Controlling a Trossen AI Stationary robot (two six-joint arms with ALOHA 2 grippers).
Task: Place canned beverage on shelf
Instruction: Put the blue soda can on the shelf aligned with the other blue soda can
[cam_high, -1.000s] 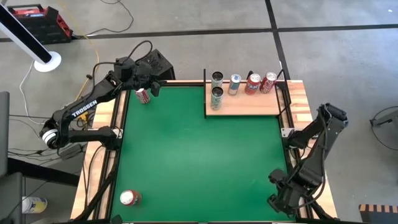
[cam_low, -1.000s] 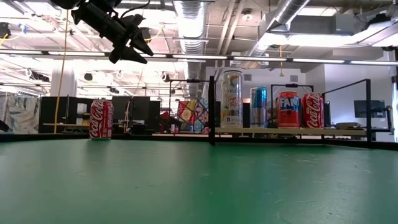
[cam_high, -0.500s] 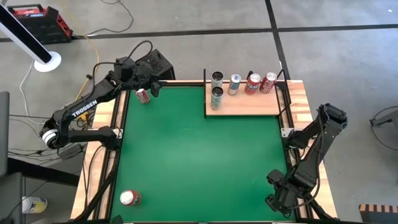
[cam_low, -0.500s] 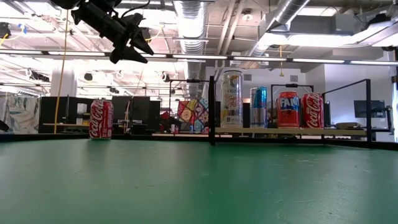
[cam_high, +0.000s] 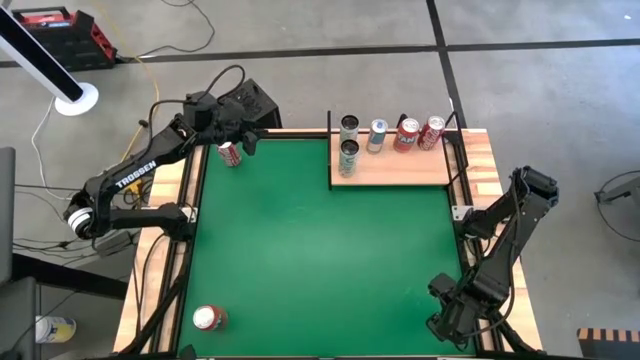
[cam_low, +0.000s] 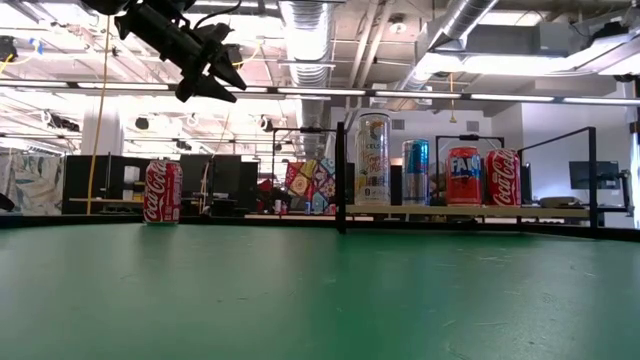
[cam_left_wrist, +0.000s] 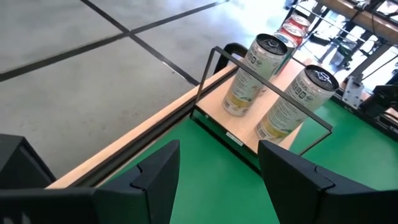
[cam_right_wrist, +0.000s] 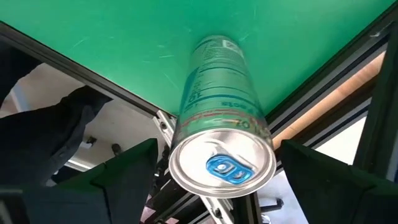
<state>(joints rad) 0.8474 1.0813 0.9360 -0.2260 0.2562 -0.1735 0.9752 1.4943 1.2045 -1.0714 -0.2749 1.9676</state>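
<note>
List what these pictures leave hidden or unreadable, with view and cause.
- High view: the green can by the right end effector is hidden under the right arm.
- Left wrist view: the red cans on the shelf are partly hidden behind the nearer cans.
- Low view: the right end effector is out of frame.
- High view: can labels too small to read.
</note>
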